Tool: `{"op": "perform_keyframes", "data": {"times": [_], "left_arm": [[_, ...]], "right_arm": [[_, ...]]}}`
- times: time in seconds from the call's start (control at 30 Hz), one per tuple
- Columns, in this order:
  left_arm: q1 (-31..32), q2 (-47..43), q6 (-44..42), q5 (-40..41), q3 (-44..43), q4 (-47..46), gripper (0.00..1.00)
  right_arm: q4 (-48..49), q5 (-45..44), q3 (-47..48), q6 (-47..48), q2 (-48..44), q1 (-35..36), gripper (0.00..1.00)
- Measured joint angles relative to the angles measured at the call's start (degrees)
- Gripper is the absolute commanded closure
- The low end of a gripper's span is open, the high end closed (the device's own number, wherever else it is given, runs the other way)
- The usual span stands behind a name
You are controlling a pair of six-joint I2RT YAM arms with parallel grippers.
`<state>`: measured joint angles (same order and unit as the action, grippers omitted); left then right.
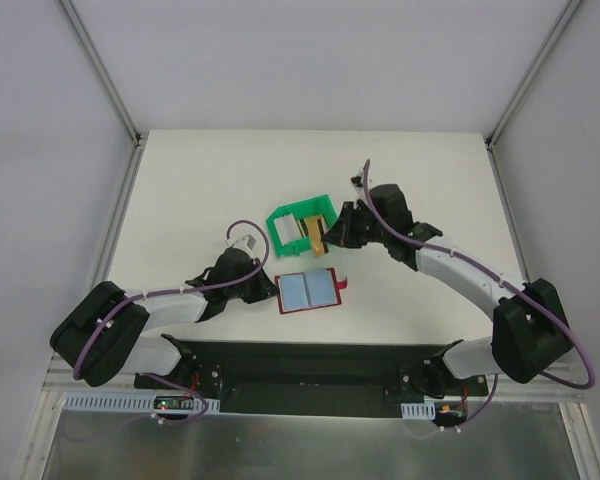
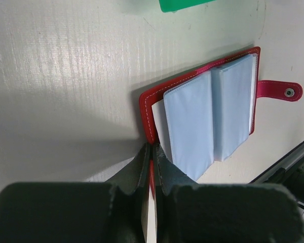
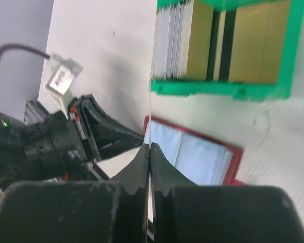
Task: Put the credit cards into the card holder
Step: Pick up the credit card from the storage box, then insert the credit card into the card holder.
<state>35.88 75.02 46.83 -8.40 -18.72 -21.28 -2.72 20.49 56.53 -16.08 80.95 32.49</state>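
Note:
The dark red card holder point(image 1: 308, 290) lies open on the table, its pale blue pockets point(image 2: 207, 111) facing up and its snap tab point(image 2: 286, 91) out to the side. My left gripper point(image 2: 153, 152) is shut on the holder's red left edge, also seen from above point(image 1: 276, 287). Whitish-grey credit cards point(image 3: 172, 43) and golden ones point(image 3: 253, 43) stand on edge in a green bin point(image 3: 218, 90). My right gripper point(image 3: 150, 148) is shut on one thin golden card point(image 3: 150, 116), seen edge-on. It holds the card above the right side of the bin.
The green bin point(image 1: 300, 228) sits just behind the card holder, with my right gripper point(image 1: 332, 238) at its right side. A black rail runs along the table's near edge point(image 1: 310, 362). The left arm's fingers point(image 3: 104, 132) show close beside the holder in the right wrist view.

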Motion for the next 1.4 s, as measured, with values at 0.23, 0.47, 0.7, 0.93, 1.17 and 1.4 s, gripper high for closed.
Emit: {"op": "perform_keyframes", "data": {"times": [0.23,0.47,0.7,0.93,1.17,1.4], "left_arm": [[0.0,0.13,-0.17,-0.63,0.02,-0.07,1.0],[0.0,0.28,-0.15,-0.83,0.02,-0.22,1.0],[0.0,0.33,-0.13,-1.03,0.02,-0.28,1.0],[0.0,0.35,-0.09,-1.05,0.02,-0.31,1.0],[0.0,0.48,-0.07,-1.09,0.0,-0.37,1.0],[-0.48,0.72,0.11,-1.6,-0.04,-0.37,1.0]], "right_arm": [[11.76,1.53,-16.72,-9.53,-0.22,6.75,1.0],[18.51,1.44,-20.35,-12.5,5.55,7.08,1.0],[23.98,1.4,-23.34,-14.6,7.82,7.1,1.0],[27.39,1.29,-26.03,-16.37,7.82,7.1,1.0],[30.16,1.09,-27.32,-18.23,8.44,7.39,1.0],[34.42,0.5,-27.26,-21.09,11.52,9.14,1.0]]}}
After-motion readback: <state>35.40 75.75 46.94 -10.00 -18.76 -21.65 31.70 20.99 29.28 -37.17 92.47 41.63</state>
